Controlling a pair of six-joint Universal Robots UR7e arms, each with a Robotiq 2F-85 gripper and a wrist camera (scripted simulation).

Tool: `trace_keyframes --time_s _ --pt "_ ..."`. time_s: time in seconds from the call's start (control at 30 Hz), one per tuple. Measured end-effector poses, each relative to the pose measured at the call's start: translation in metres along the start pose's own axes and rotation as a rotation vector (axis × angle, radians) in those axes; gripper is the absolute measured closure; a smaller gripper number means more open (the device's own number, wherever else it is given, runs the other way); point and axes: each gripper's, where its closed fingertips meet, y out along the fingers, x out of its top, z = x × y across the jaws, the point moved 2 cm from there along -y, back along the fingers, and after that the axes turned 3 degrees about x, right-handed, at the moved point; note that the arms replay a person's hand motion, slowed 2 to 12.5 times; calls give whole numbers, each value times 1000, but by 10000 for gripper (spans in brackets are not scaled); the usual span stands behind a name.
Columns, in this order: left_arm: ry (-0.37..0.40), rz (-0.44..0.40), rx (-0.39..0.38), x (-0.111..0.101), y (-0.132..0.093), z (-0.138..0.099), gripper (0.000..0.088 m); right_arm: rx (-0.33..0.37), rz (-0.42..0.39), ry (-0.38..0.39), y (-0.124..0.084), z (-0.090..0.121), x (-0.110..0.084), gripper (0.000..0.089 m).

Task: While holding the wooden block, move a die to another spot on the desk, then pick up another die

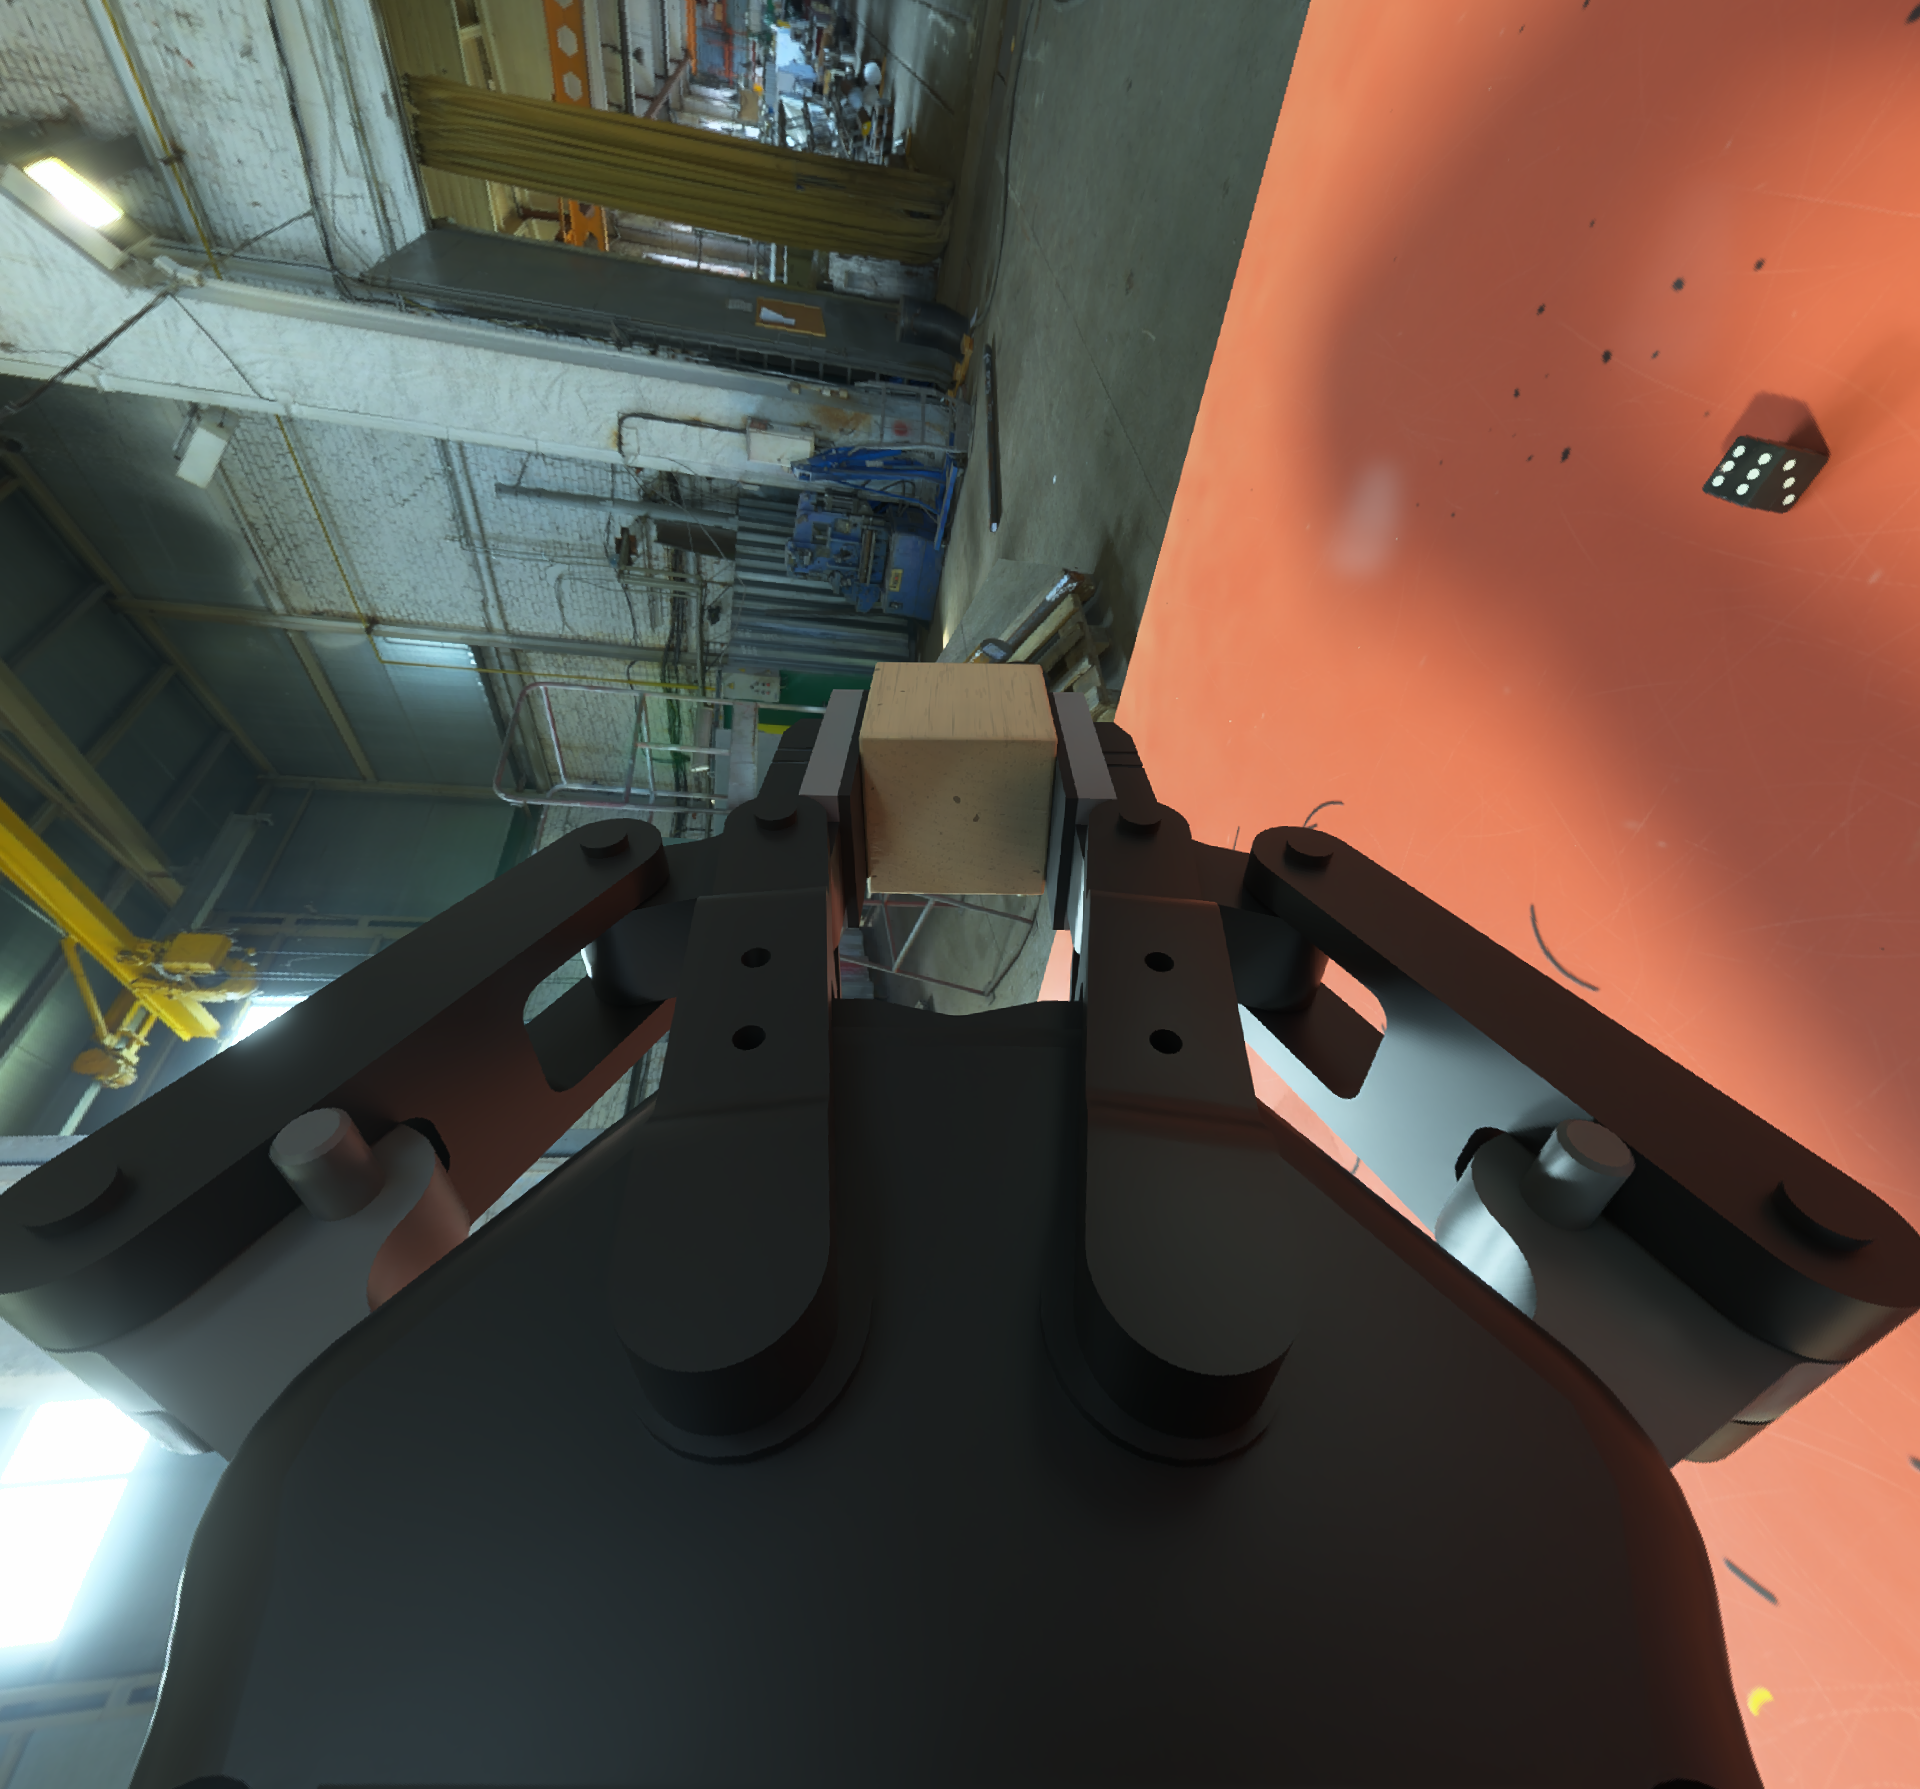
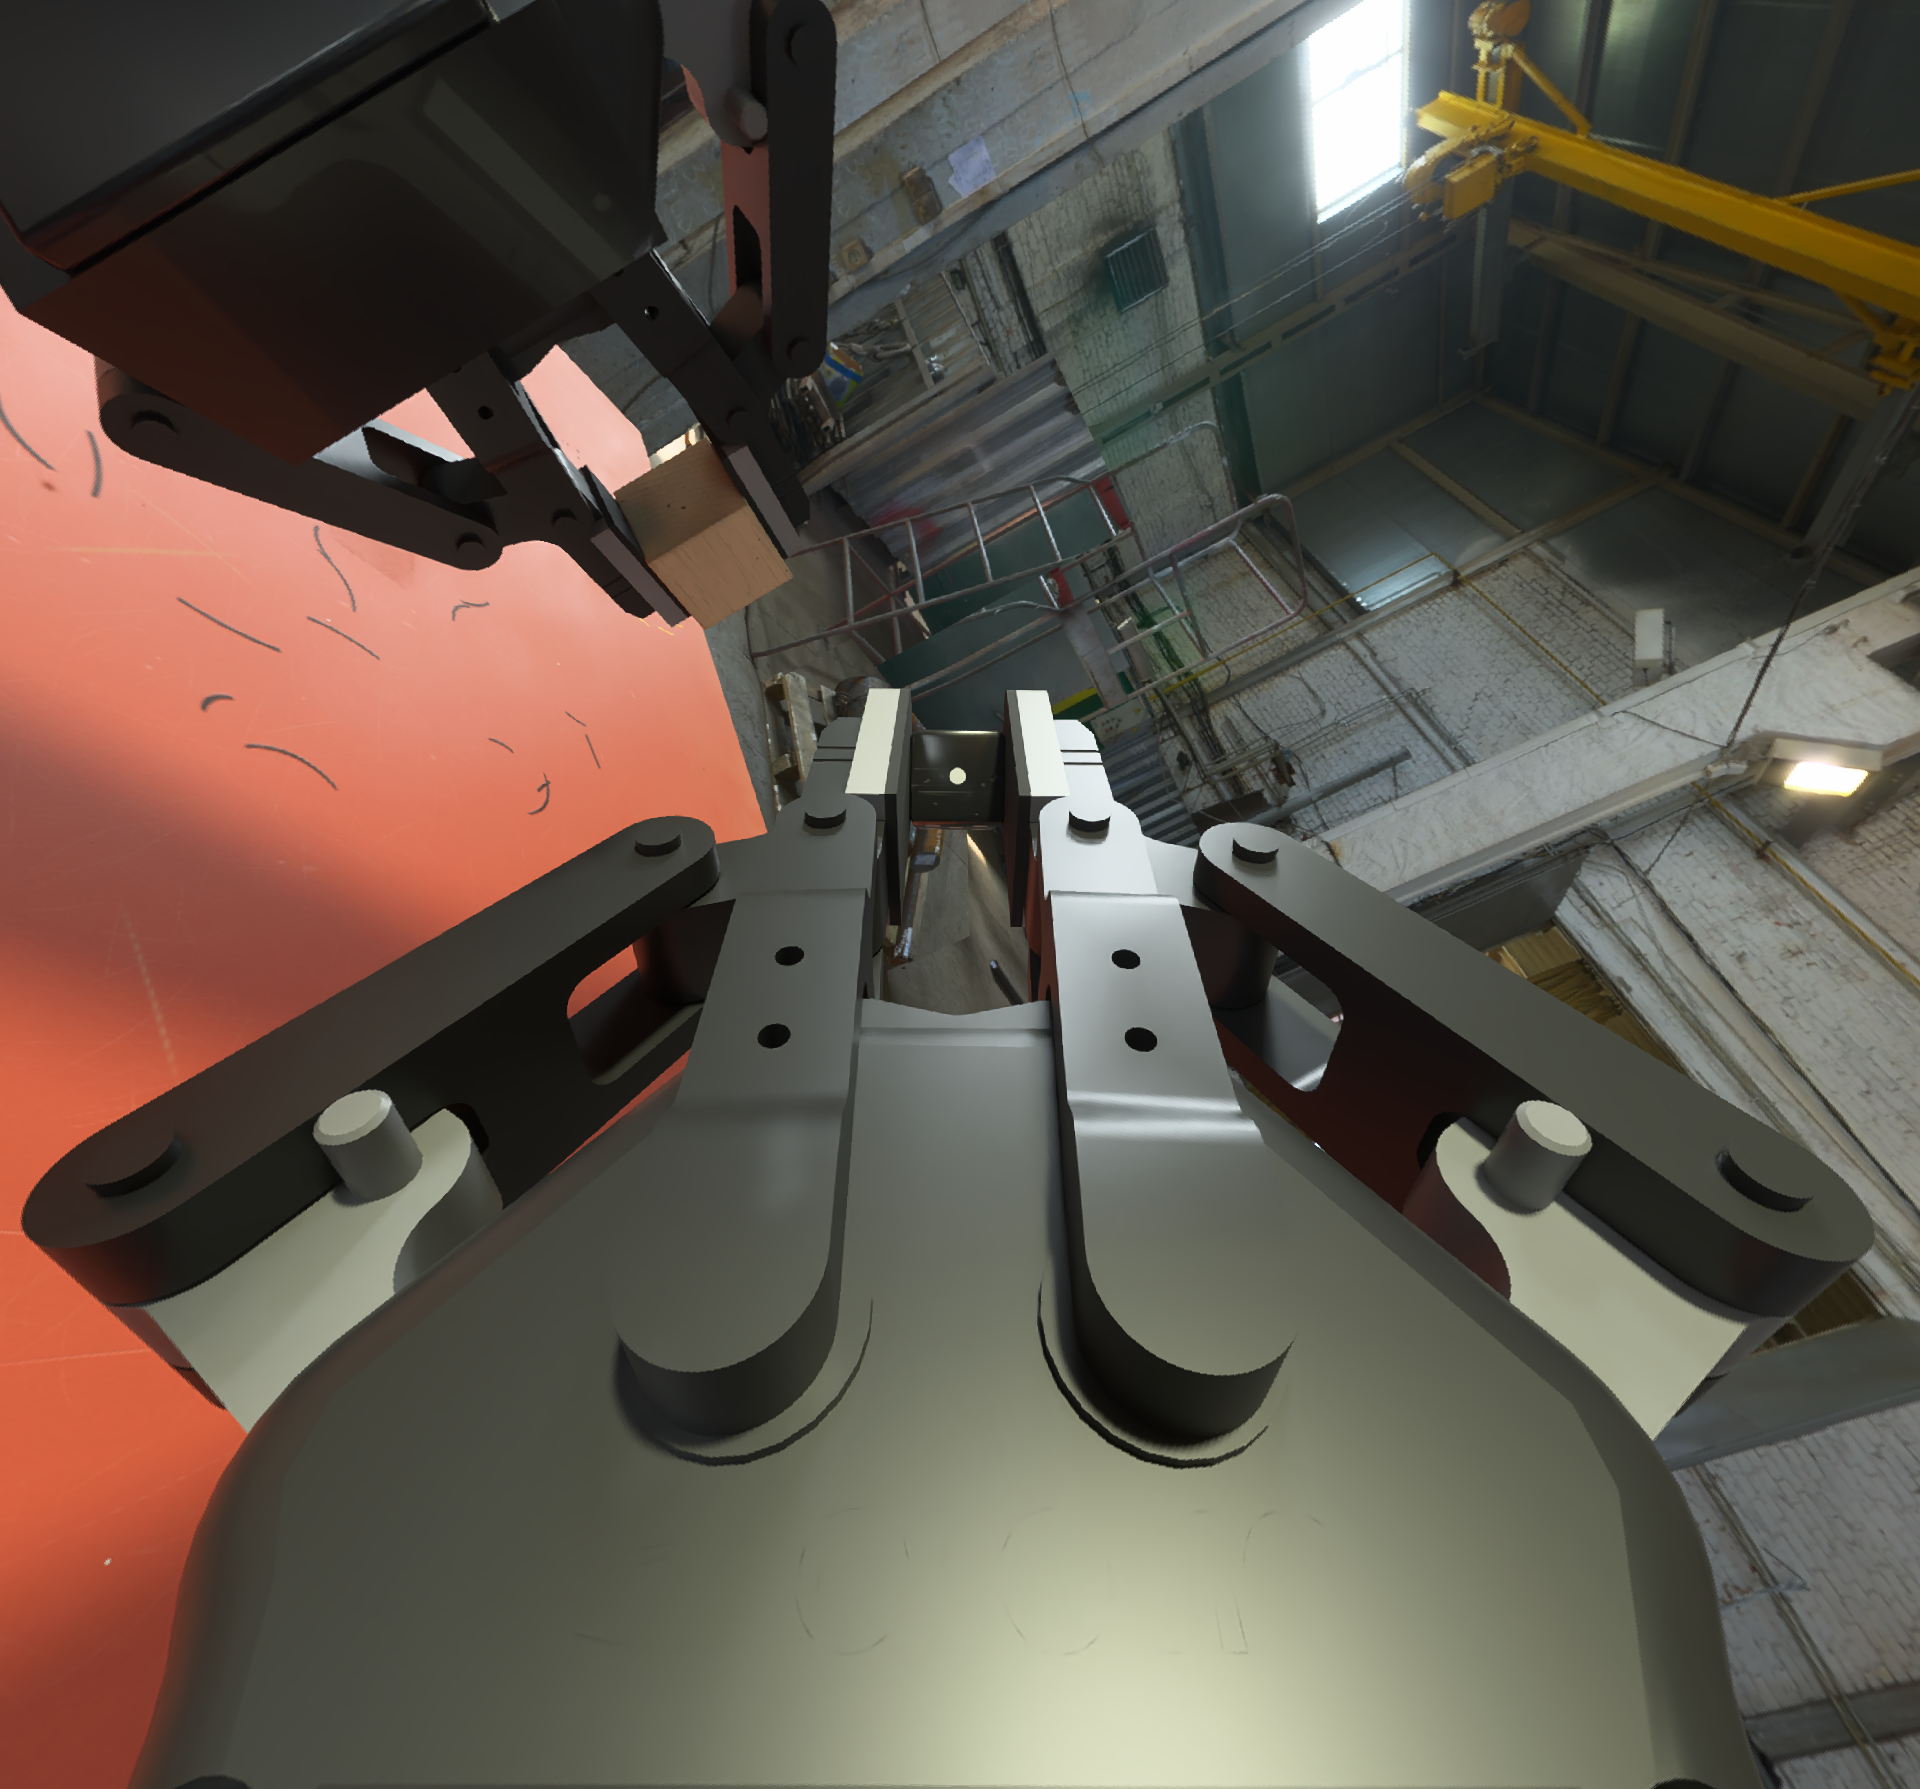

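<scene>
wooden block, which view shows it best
The left wrist view: the wooden block sits centred between the left hand's fingers, two faces clear. The right wrist view shows it farther off, partly covered by that hand's fingers.

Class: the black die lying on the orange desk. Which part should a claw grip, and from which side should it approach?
Grip two opposite side faces of the black die, coming down from above the orange desk. It rests flat with one pip face up and nothing beside it, so its sides look free.
</scene>
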Motion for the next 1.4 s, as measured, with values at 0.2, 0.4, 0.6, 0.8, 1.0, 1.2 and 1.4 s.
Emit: trace_keyframes --time_s 0.2,0.4,0.6,0.8,1.0,1.2,1.4 --pt "9 1 1 1 0 0 605 9 1 -10 2 4 1 736" --pt "12 3 -1 1 0 -1 605 16 1 -15 3 7 2 736" --pt "13 7 -3 0 0 -2 605 23 2 -14 4 9 3 736" --pt "16 10 -2 0 1 -2 605 29 3 -11 4 10 5 736" --pt "15 16 -3 -2 2 -2 605 31 2 -7 4 11 7 736" --pt "11 24 -6 -4 3 -2 605 33 4 0 3 11 9 736" --pt "5 29 -6 -5 4 -2 605 39 12 15 2 11 11 736"
